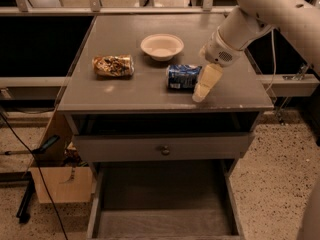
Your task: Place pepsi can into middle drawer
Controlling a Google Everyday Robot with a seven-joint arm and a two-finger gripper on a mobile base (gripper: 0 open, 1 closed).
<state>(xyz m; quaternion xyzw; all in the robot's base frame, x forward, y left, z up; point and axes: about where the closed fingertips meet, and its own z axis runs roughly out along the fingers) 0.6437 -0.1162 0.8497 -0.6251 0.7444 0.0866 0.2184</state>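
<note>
The pepsi can (183, 77), blue with white lettering, lies on its side on the grey cabinet top (150, 91), right of centre. My gripper (200, 93) hangs from the white arm (240, 26) just right of the can's end, low over the top near the front edge. It holds nothing that I can see. The middle drawer (165, 201) is pulled out below, a wide grey box with a bare floor.
A tan-and-brown patterned can (113, 65) lies on the cabinet top at the left. A white bowl (162, 46) stands behind the pepsi can. A drawer front with a round knob (164, 149) sits above the open drawer. A cardboard box (60, 184) and cables lie on the floor at the left.
</note>
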